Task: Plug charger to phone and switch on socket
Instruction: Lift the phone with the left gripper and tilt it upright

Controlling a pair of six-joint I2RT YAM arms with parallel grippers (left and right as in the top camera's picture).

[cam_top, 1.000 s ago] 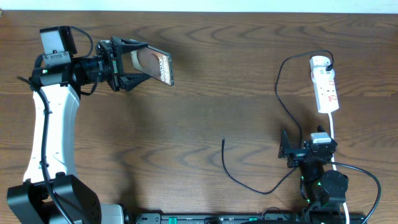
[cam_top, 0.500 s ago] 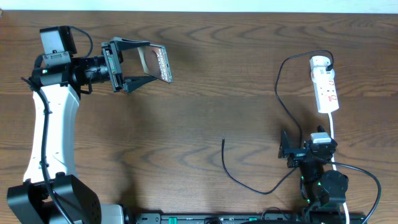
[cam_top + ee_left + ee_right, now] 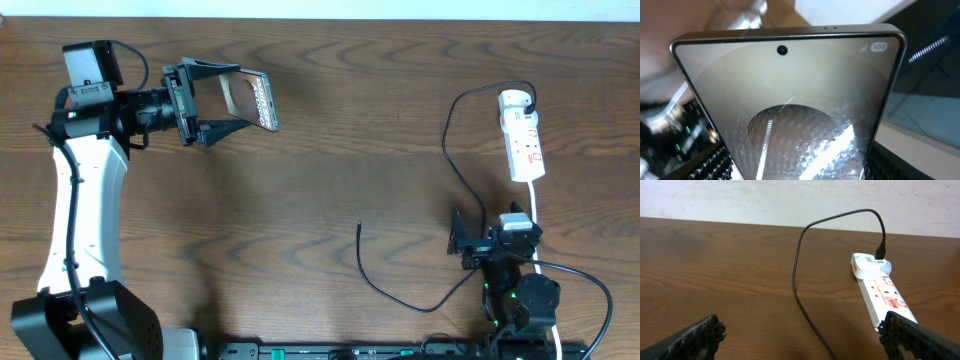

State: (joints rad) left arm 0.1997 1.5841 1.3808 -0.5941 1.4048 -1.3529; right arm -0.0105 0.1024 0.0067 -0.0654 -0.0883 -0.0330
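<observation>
My left gripper (image 3: 215, 102) is shut on the phone (image 3: 250, 100) and holds it tilted above the table at the far left. In the left wrist view the phone's glossy screen (image 3: 790, 105) fills the frame between the fingers. The charger cable (image 3: 400, 296) lies on the table with its free plug tip (image 3: 359, 226) near the middle, and runs up to the white socket strip (image 3: 523, 135) at the right. My right gripper (image 3: 458, 245) is open and empty at the front right; in its view the cable (image 3: 800, 285) and the socket (image 3: 880, 292) lie ahead.
The socket's white cord (image 3: 535, 215) runs down beside the right arm. The table's far edge meets a white wall (image 3: 790, 200). Thick black robot cables (image 3: 580, 285) loop at the front right.
The left gripper has turned the phone slightly in its hold. The right arm and the cable have not moved.
</observation>
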